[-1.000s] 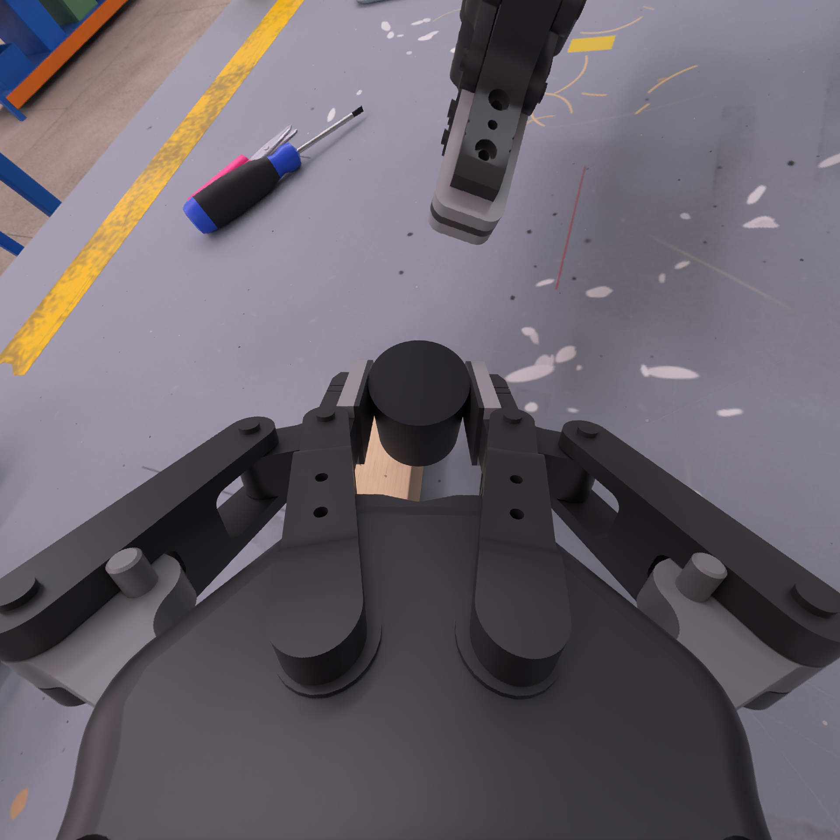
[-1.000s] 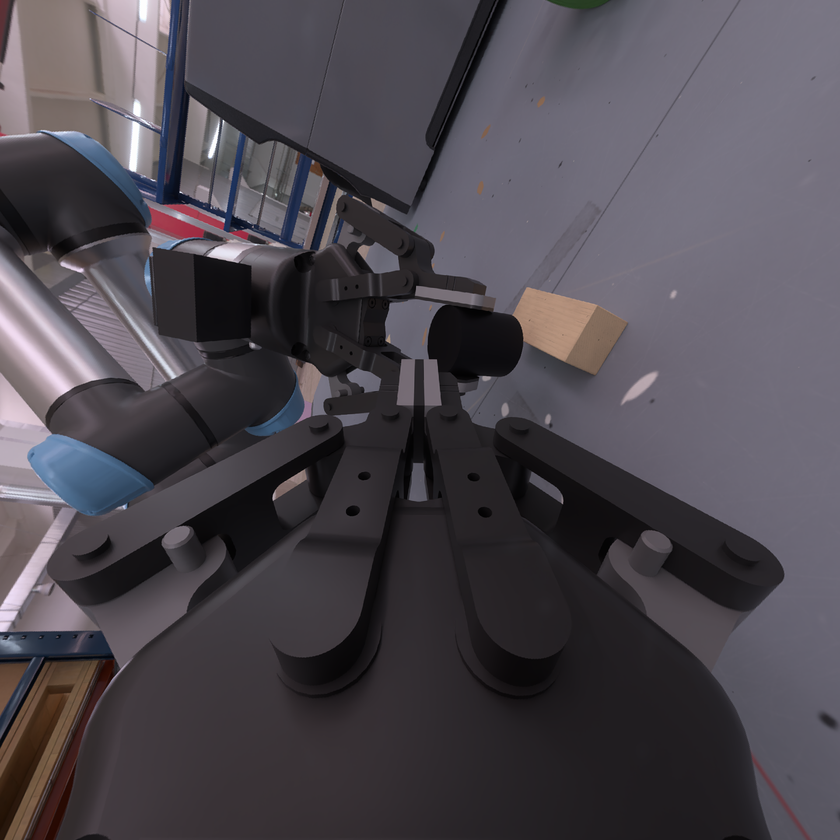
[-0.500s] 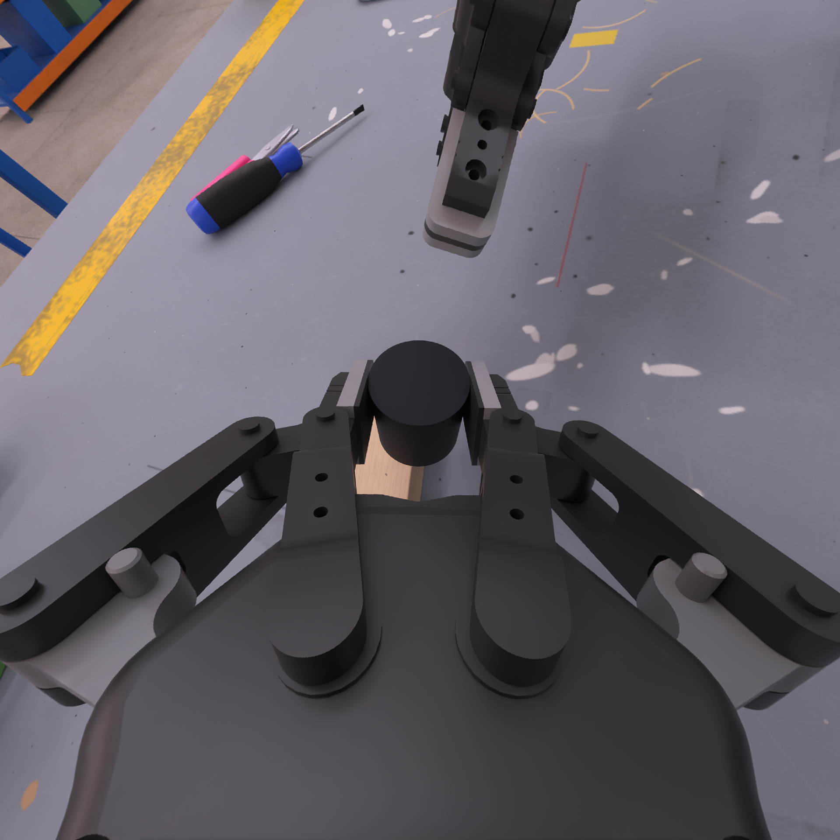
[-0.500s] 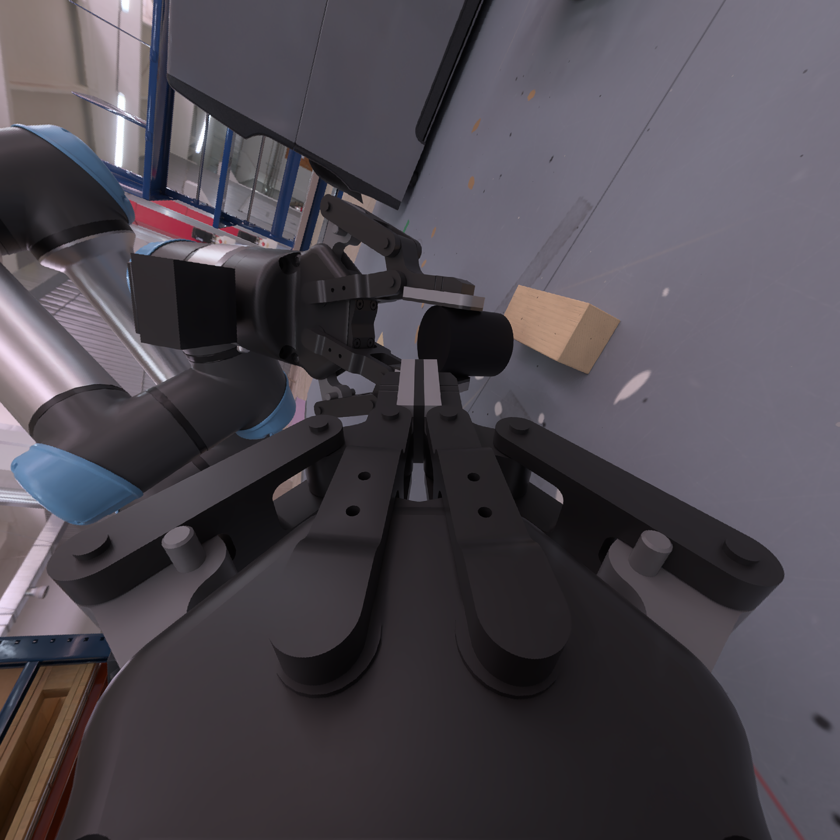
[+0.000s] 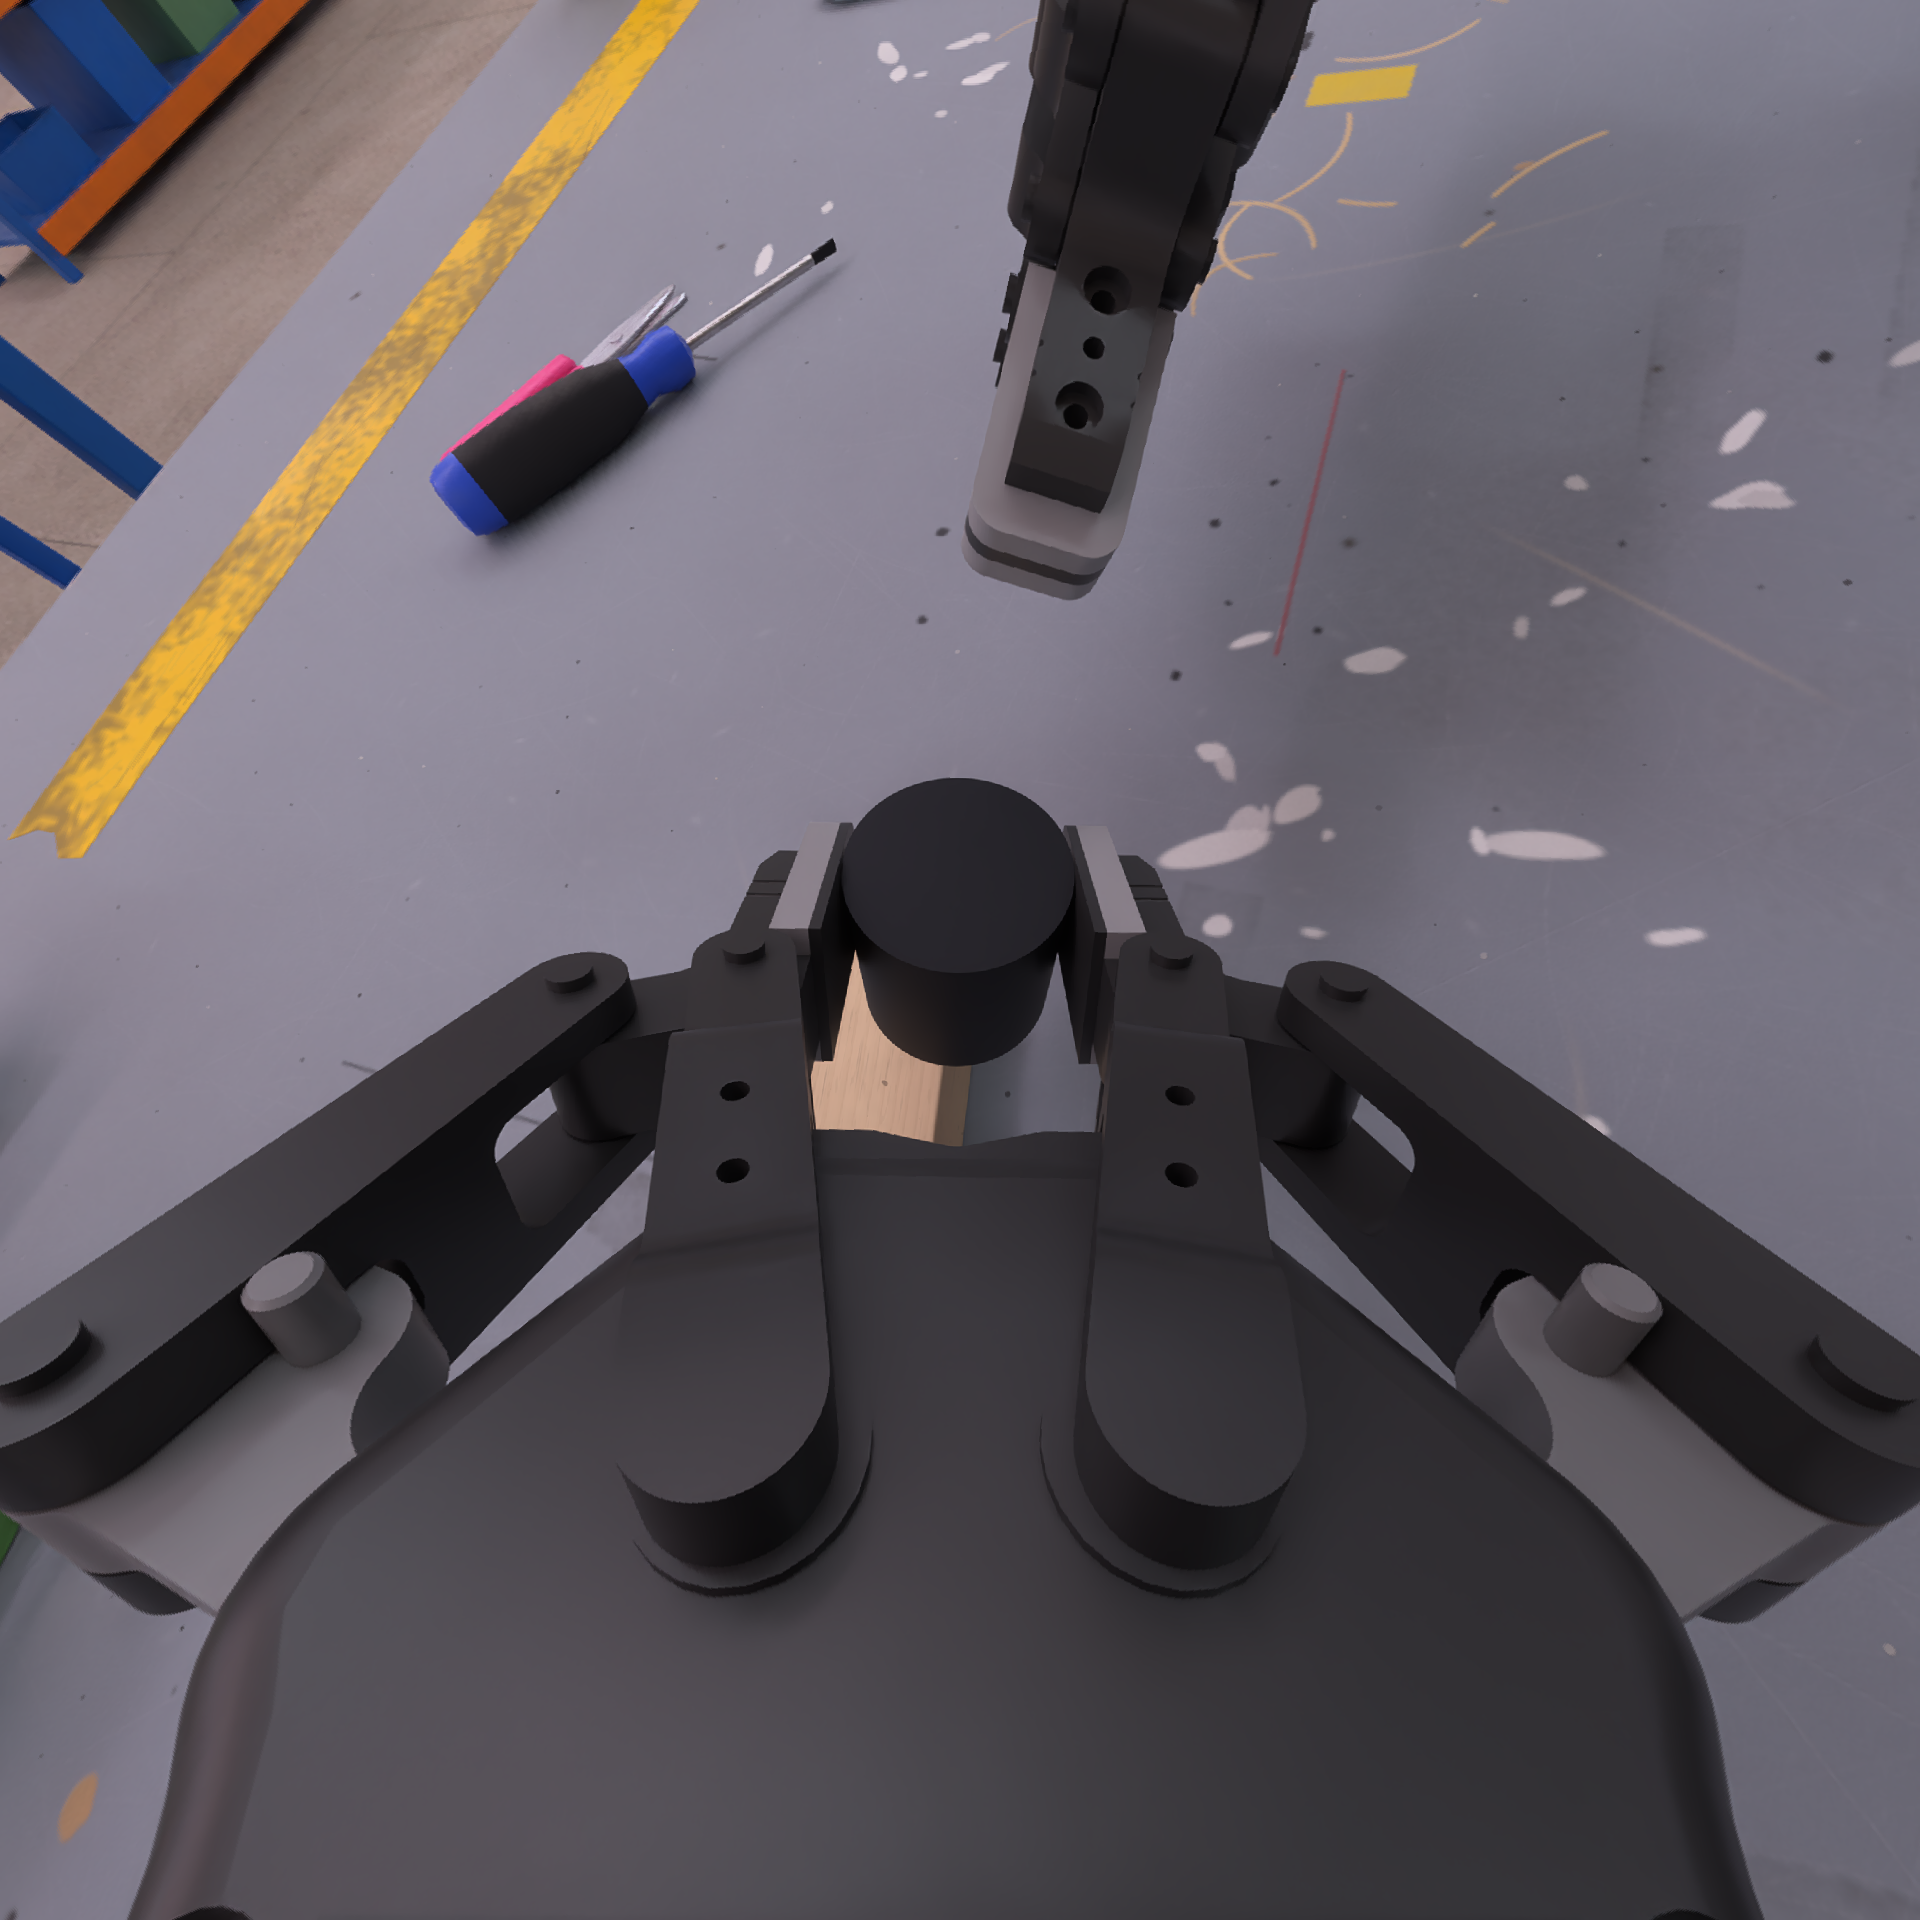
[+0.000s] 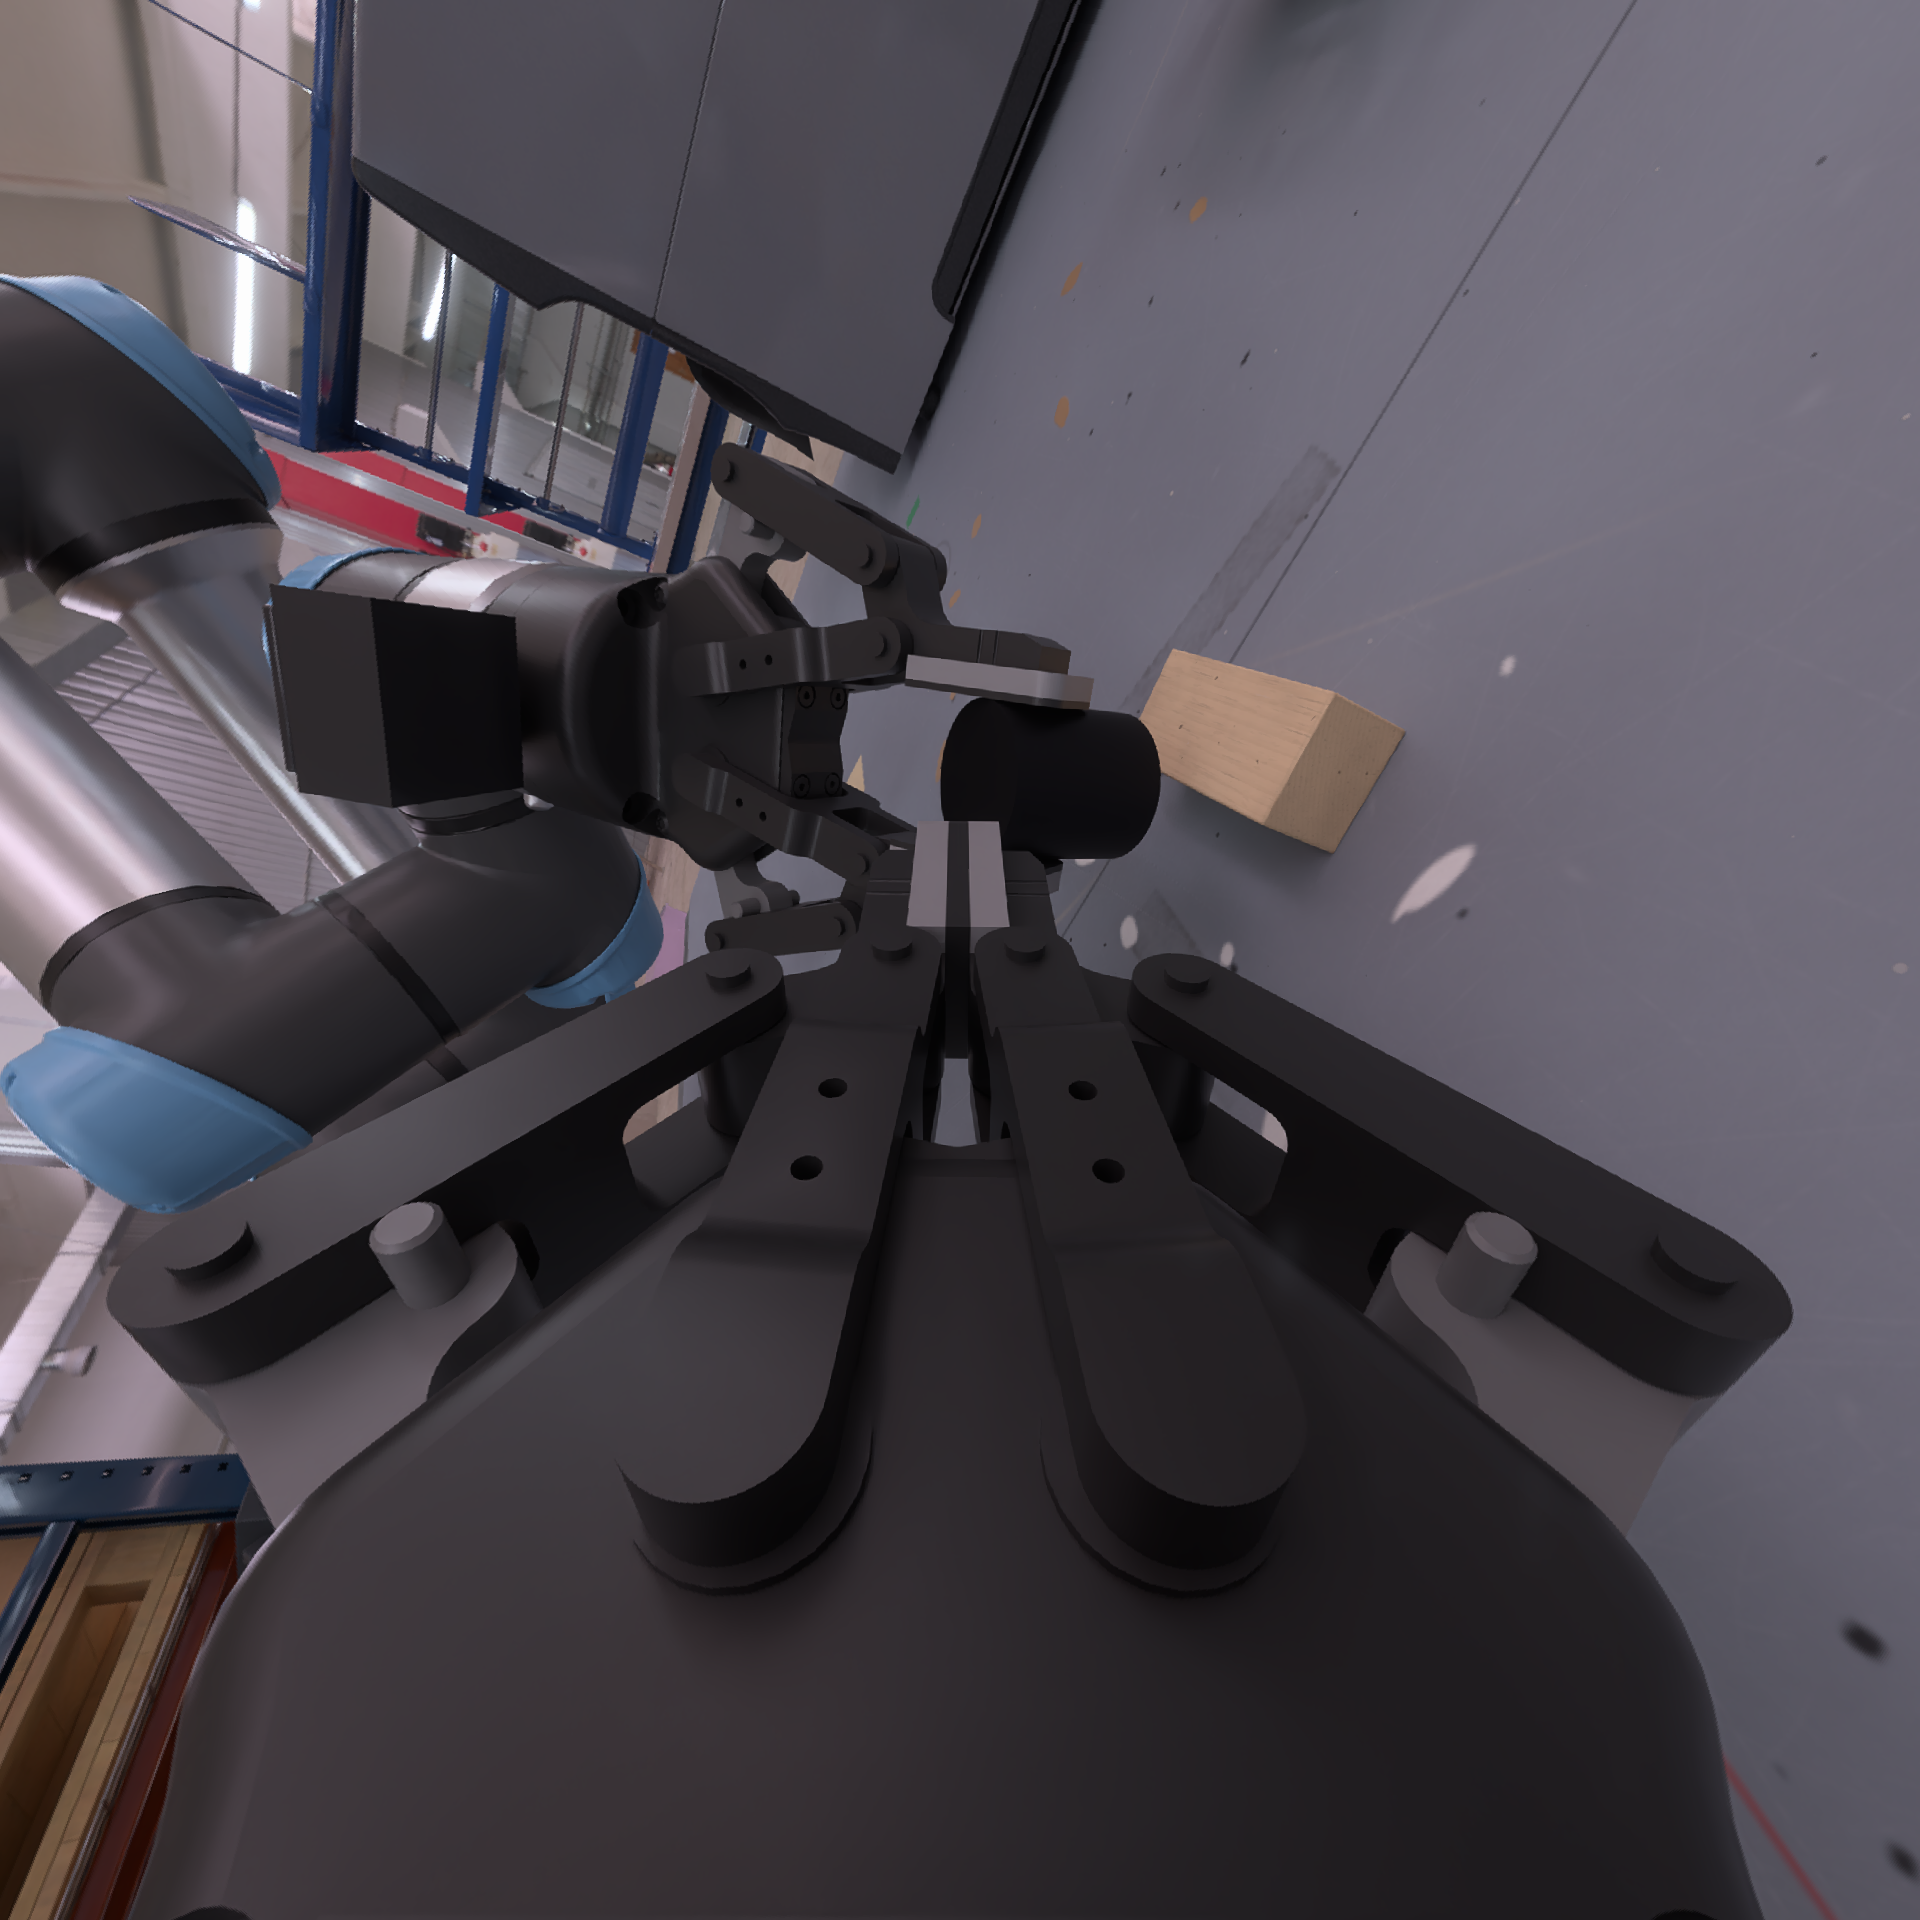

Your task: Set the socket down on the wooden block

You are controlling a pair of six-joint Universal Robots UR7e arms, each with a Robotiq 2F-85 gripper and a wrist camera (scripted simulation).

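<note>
My left gripper [image 5: 956, 894] is shut on the socket [image 5: 956, 914], a short black cylinder, and holds it above the grey table. The pale wooden block [image 5: 883, 1081] lies on the table just behind and under the socket, mostly hidden by my fingers. In the right wrist view the socket [image 6: 1049, 774] hangs a short way off the block [image 6: 1268, 743], apart from it, with the left gripper [image 6: 1029, 727] around it. My right gripper [image 6: 956, 868] is shut and empty, and it also shows in the left wrist view [image 5: 1039, 551], hanging beyond the socket.
A screwdriver [image 5: 561, 436] with a black and blue handle lies on the table at the far left beside a pink-handled tool [image 5: 540, 384]. A yellow tape stripe [image 5: 343, 426] runs along the table's left edge. A dark cabinet [image 6: 675, 177] stands beyond the table.
The left gripper and socket have barely moved. The right gripper has drifted slightly, so the block and the left arm sit a little differently in its view.
</note>
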